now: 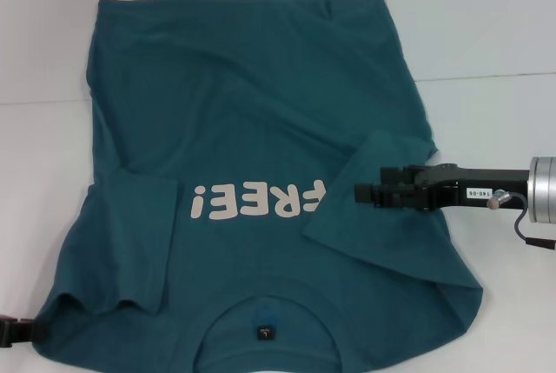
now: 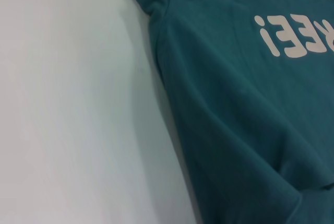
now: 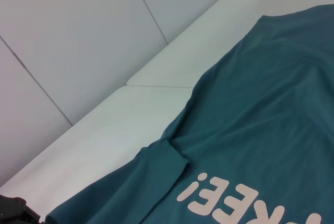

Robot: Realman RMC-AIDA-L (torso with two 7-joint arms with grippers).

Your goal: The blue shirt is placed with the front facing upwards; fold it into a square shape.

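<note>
1. Teal-blue cotton fills the head view: the large dark teal-blue short-sleeved T-shirt point(image 1: 261, 138) lies front up on the white counter point(image 1: 486, 34), collar at the near edge with its small dark neck label point(image 1: 266, 332) showing, hem at the far side.
2. Off-white "FREE!" lettering point(image 1: 256, 201) runs across the chest, its first letter partly covered by the folded sleeve.
3. Both sleeves are turned in over the body: the left sleeve point(image 1: 130, 243) is rumpled in raised waves, the right sleeve point(image 1: 369, 195) lies flat.
4. The right gripper point(image 1: 360, 192) reaches in level from the right side, arm stretched sideways over the shirt's right edge, black jaws at the right sleeve flap.
5. Those jaws are wide open above the fabric and do not pinch it.
6. The left gripper point(image 1: 13, 331) only peeks in at the shirt's near left corner; its jaws I cannot tell.
</note>
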